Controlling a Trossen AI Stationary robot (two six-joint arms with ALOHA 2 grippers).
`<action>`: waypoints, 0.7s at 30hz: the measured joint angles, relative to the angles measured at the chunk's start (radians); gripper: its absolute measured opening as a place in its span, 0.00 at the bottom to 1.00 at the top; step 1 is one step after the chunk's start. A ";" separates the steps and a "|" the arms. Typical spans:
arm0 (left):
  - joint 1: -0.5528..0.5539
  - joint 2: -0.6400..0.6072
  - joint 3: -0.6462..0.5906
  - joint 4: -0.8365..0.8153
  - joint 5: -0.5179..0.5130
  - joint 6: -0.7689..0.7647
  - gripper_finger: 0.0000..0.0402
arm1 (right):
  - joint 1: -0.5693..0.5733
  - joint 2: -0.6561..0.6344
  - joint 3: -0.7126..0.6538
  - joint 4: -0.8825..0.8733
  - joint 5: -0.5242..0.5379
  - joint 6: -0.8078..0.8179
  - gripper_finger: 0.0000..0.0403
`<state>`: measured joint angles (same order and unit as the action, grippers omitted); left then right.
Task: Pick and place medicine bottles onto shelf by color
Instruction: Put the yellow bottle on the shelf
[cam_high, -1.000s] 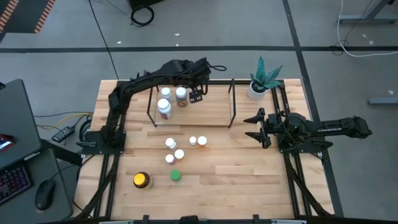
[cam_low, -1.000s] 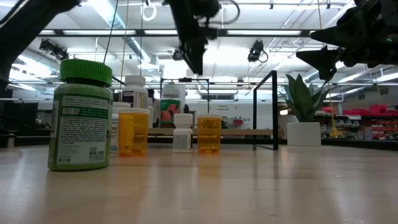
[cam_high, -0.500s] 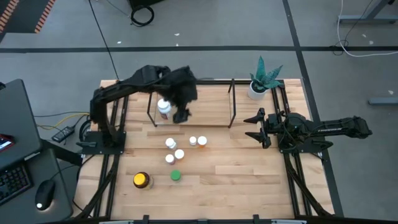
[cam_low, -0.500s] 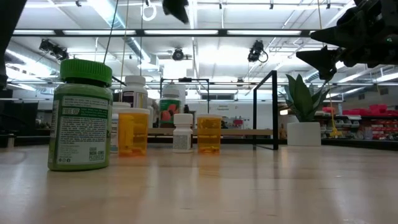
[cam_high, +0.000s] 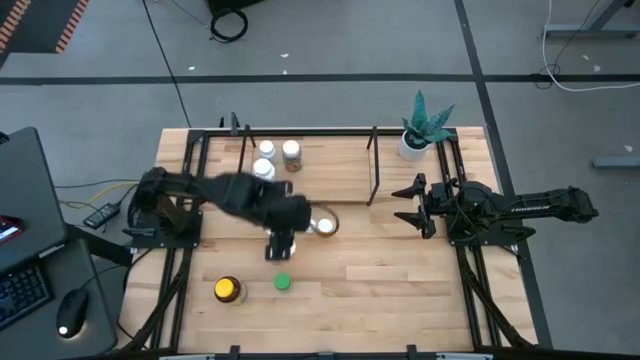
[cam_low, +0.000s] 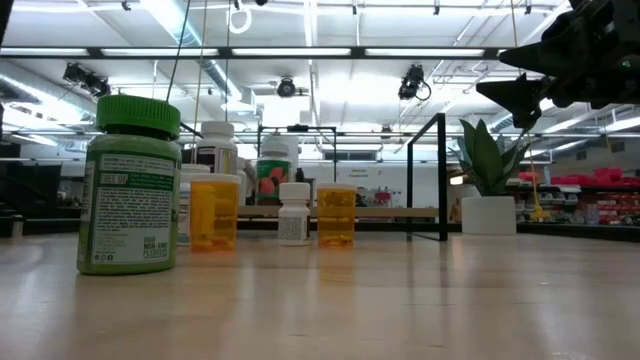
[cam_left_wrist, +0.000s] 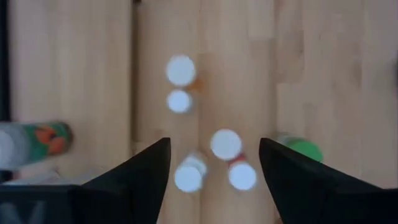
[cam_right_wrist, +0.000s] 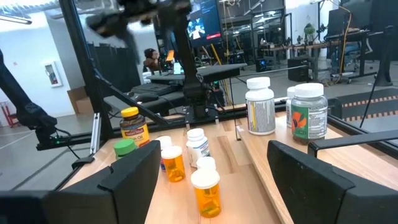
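- Your left pincer (cam_left_wrist: 211, 171) hangs part-open, empty, over small white-capped plastic bottles (cam_left_wrist: 225, 144) before the black-rod shelf (cam_high: 372, 165).
- Light, rigid, tippy: grip mid-body.
- Right pincer (cam_high: 412, 205) idles open.

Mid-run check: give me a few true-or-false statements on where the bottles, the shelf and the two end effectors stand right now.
1. Three white-capped bottles stand on the shelf. True.
2. The left end effector grips the green-capped bottle. False: it hangs empty over the cluster of small bottles; the green-capped one stands apart, nearer the front edge.
3. The right end effector is open and holds nothing. True.
4. The potted plant sits inside the shelf. False: it stands outside, past the shelf's right end.
5. The yellow-capped bottle stands left of the green-capped one. True.
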<state>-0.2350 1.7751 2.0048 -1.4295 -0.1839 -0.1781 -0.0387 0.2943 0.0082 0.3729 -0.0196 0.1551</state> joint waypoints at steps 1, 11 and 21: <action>-0.021 -0.004 -0.027 0.021 -0.001 -0.029 0.61 | 0.000 0.000 0.000 0.000 0.000 0.000 0.75; -0.232 -0.002 -0.170 0.010 0.017 -0.494 0.53 | 0.000 0.000 0.000 0.000 0.000 0.000 0.75; -0.410 -0.002 -0.173 -0.071 -0.026 -0.930 0.71 | 0.000 0.000 0.000 0.000 0.000 0.000 0.75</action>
<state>-0.6451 1.7729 1.8313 -1.5006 -0.2099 -1.1076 -0.0387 0.2943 0.0078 0.3725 -0.0196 0.1552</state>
